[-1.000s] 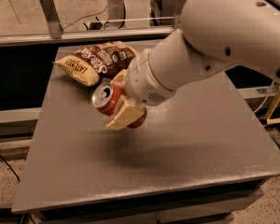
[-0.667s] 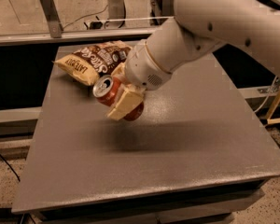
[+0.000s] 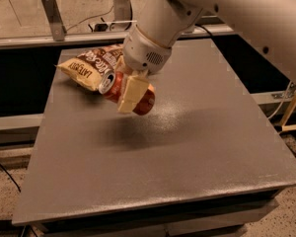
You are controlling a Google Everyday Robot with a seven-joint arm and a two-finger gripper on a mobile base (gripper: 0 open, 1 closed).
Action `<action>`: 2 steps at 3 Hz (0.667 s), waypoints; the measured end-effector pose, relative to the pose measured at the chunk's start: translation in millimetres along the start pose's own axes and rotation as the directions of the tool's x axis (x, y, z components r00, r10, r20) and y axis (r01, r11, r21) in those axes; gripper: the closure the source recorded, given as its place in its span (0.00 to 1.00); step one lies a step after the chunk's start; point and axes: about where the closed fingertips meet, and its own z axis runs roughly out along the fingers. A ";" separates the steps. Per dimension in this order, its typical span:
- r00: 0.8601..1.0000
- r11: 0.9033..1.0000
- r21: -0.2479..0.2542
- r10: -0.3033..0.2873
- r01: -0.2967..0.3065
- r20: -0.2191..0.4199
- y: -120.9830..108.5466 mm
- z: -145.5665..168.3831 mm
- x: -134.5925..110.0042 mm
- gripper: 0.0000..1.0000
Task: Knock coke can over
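The coke can (image 3: 145,103) is red with a silver top facing left. It lies on its side in my gripper (image 3: 130,98), which is shut on its middle. One cream finger (image 3: 131,90) crosses the front of the can; the other is hidden behind it. The can hangs just above the grey table (image 3: 187,147), over its shadow, next to the chip bag.
A yellow-brown chip bag (image 3: 86,67) lies at the table's back left, just behind the can. My large white arm (image 3: 227,9) reaches in from the upper right. A metal post (image 3: 52,14) and cables stand beyond the far edge.
The arm has shifted a little away, carrying the can with it. The can stays on its side in the grip.
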 end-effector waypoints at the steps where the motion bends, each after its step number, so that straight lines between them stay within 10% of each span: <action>1: 0.988 1.000 -0.018 -0.002 0.000 -0.152 12.5 -3.2 8.4 1.00; 2: 0.950 1.000 -0.016 0.012 -0.018 -0.313 33.3 3.6 26.0 1.00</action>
